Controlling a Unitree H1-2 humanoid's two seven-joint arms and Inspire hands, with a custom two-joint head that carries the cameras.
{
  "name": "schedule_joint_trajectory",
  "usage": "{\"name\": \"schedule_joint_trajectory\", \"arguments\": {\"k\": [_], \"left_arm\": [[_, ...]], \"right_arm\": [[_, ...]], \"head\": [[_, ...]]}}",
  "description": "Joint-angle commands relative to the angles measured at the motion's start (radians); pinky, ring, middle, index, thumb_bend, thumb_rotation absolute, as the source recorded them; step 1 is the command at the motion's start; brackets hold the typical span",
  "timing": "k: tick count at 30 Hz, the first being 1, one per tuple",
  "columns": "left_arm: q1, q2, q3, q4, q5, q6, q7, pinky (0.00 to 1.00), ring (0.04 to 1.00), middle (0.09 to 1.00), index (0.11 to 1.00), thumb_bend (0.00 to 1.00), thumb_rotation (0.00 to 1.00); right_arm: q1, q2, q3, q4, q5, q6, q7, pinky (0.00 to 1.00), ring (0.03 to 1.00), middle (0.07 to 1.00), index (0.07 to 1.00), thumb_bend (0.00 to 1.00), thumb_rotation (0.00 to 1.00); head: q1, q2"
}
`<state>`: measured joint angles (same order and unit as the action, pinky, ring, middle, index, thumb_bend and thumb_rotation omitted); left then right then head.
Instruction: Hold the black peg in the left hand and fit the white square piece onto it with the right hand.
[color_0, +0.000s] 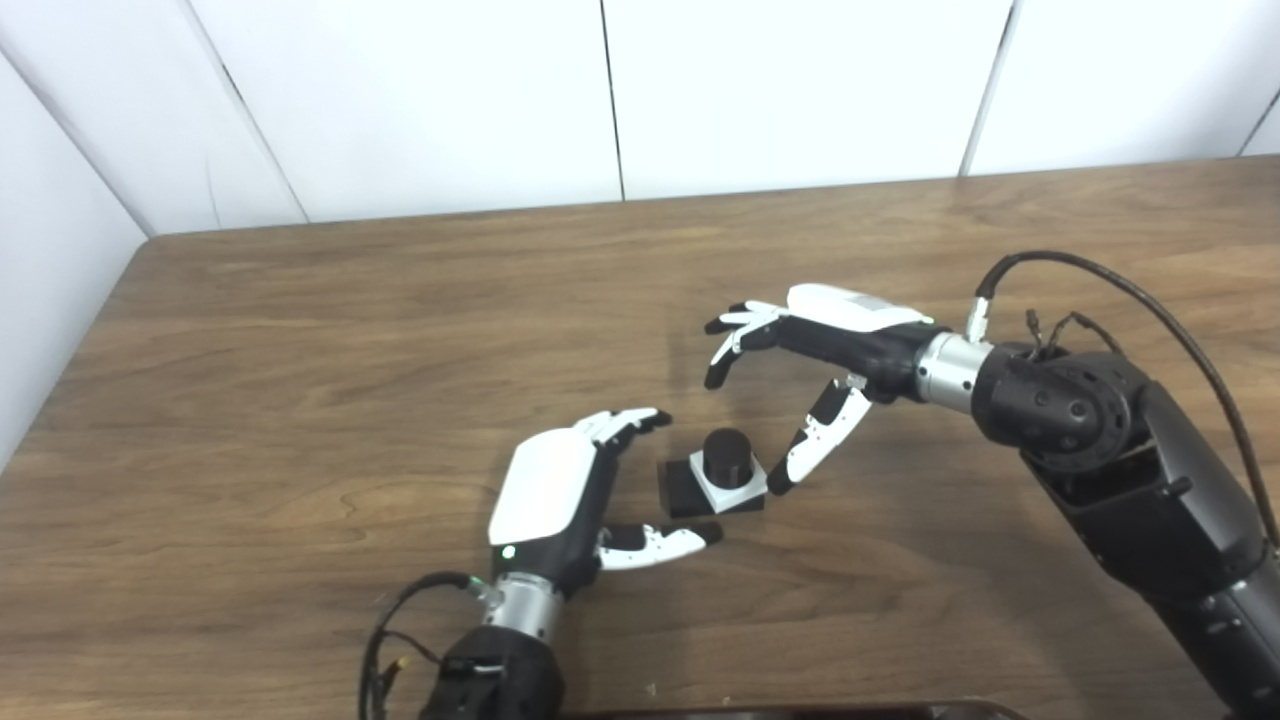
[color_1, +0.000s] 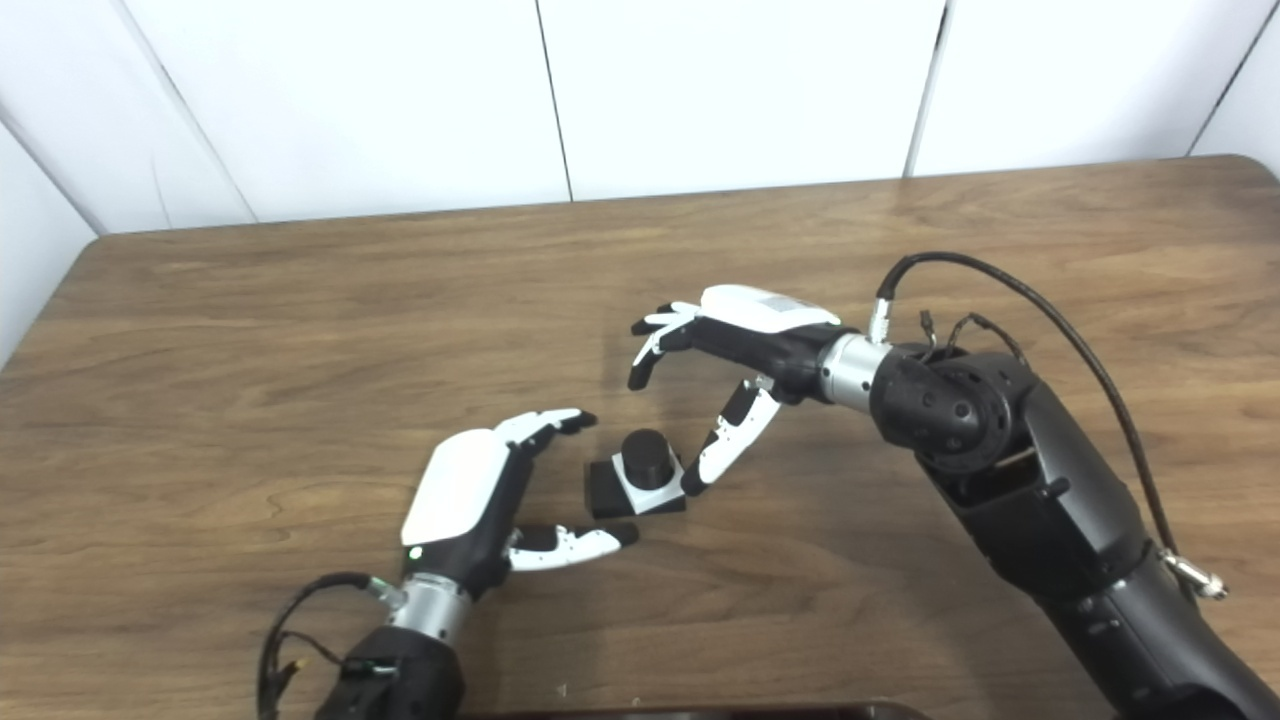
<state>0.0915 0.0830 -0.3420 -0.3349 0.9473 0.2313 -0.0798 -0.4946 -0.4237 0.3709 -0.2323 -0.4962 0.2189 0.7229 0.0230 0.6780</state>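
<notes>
White square piece sits seated over black peg on table. My left hand and right hand flank it, fingers apart, holding nothing.

Even, diffuse overhead light fills both head-camera views, leaving the wooden table bright, with a mild sheen along its far side. Soft shadows fall beneath the right hand and the left hand. The white wall panels look slightly washed out. Focus is mildly soft throughout, with no motion blur.
</notes>
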Motion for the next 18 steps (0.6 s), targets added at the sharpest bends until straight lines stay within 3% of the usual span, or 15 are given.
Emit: {"name": "schedule_joint_trajectory", "arguments": {"k": [1,10,13,18], "left_arm": [[0.009,0.026,0.032,-0.046,-0.016,0.0,-0.006,0.78,0.854,0.813,0.83,0.98,0.49],[0.024,0.076,0.116,-0.082,-0.069,-0.021,-0.02,0.76,0.852,0.826,0.844,0.97,0.54],[0.029,0.074,0.15,-0.079,-0.088,-0.021,0.002,0.76,0.845,0.823,0.839,0.95,0.54],[0.03,0.043,0.223,-0.077,-0.187,-0.032,0.028,0.75,0.836,0.844,0.888,0.86,0.64]], "right_arm": [[-0.044,-0.027,-0.032,-0.038,0.006,0.001,-0.016,0.86,1.0,0.94,0.737,1.0,0.29],[-0.006,-0.083,-0.081,-0.06,0.015,0.0,-0.033,0.87,0.98,0.926,0.766,1.0,0.32],[0.033,-0.09,-0.123,-0.074,0.036,0.015,-0.052,0.88,0.976,0.923,0.795,1.0,0.35],[0.131,-0.061,-0.217,-0.075,0.114,0.012,-0.121,0.82,0.916,0.933,0.905,0.98,0.53]], "head": [[-0.003,-0.003],[-0.024,-0.035],[-0.036,-0.046],[-0.054,-0.049]]}}
